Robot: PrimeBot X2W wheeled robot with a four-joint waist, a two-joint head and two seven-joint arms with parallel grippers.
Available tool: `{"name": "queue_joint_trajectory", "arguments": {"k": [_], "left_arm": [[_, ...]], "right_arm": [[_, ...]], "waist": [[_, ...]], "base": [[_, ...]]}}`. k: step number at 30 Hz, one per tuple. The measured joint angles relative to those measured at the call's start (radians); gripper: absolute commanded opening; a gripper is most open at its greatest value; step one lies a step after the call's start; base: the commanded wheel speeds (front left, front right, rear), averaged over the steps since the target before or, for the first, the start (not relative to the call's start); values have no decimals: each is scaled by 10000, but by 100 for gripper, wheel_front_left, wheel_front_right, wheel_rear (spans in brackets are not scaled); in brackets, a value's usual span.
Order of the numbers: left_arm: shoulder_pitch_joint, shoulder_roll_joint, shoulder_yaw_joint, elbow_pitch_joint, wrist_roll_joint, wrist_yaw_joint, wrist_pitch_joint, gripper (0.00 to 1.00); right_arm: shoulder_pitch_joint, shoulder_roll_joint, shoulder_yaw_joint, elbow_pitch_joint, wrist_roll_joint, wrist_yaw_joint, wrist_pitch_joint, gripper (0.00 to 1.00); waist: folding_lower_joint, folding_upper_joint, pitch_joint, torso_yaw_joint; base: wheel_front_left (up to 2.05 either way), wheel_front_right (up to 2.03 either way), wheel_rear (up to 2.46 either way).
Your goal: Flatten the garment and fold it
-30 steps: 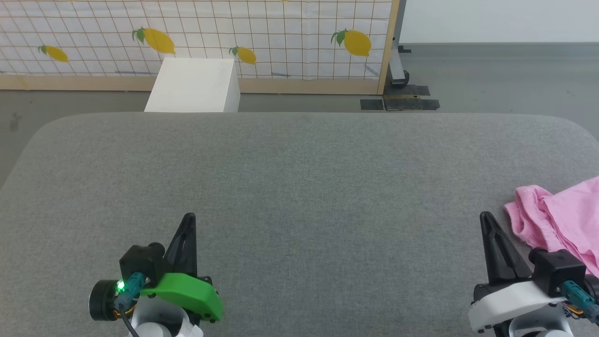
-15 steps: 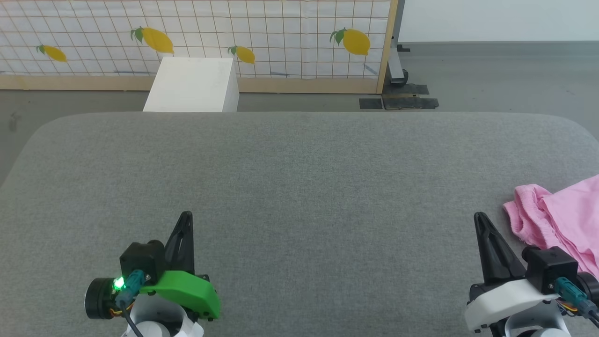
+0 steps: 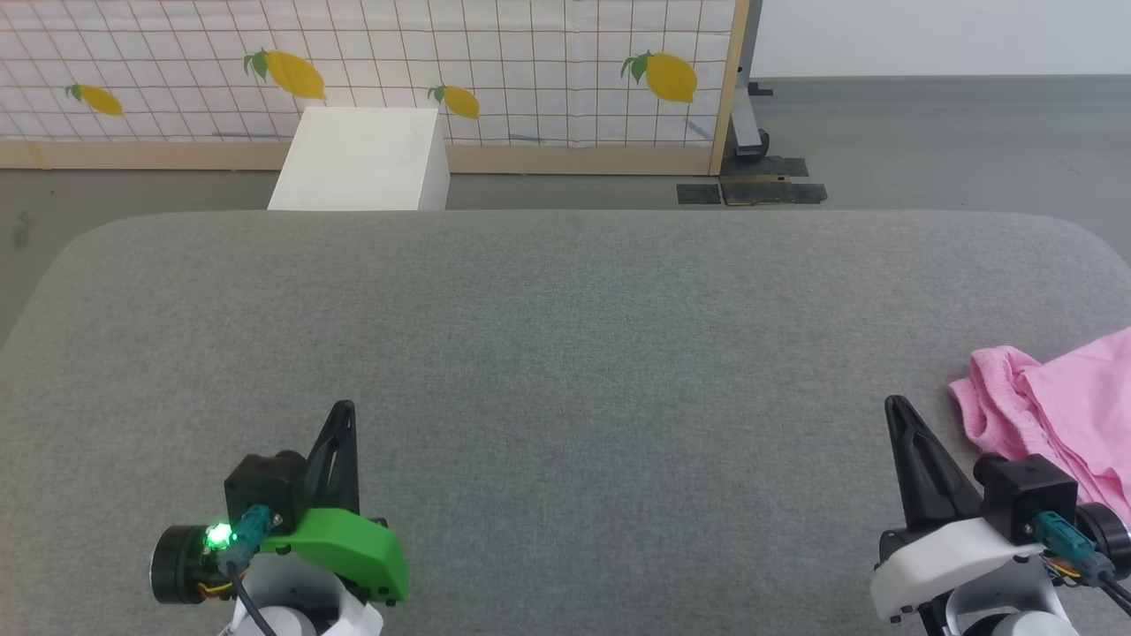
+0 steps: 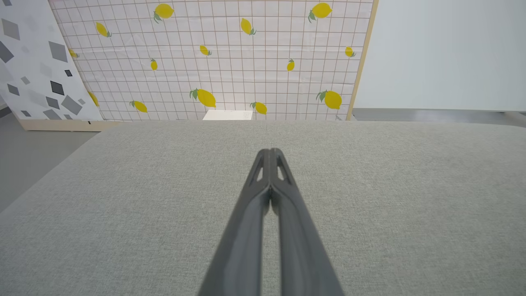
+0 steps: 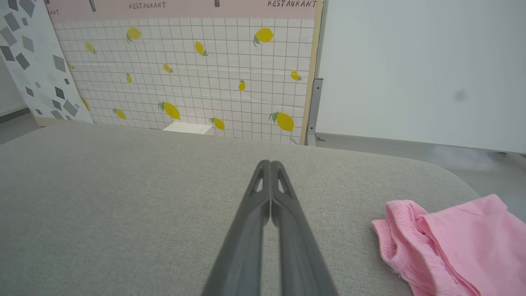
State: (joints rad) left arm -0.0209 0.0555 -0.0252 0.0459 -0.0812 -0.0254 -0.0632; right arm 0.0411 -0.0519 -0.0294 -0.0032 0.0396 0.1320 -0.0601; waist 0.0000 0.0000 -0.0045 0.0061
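While the garment [image 3: 1051,397] lies bunched at the surface's [image 3: 565,336] right edge, both our jaws sit clenched, empty; next, we judge, the right gripper [image 3: 894,406] must open and reach it.

My left claw [image 3: 343,409] wears a green cover [image 3: 345,549], my right claw [image 3: 893,405] a white one. Pink garment [image 3: 1065,402], grey table [image 3: 565,344], yellow lemons [image 3: 667,78] on the white gridded screen [image 3: 530,53].
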Motion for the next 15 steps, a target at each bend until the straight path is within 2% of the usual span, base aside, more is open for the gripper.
{"name": "queue_joint_trajectory", "arguments": {"k": [15], "left_arm": [[11,0,113,-226,382,86,280,0]], "right_arm": [[-71,0,142,10,-173,0,267,0]], "waist": [[0,0,22,-30]], "base": [[0,0,0]]}}
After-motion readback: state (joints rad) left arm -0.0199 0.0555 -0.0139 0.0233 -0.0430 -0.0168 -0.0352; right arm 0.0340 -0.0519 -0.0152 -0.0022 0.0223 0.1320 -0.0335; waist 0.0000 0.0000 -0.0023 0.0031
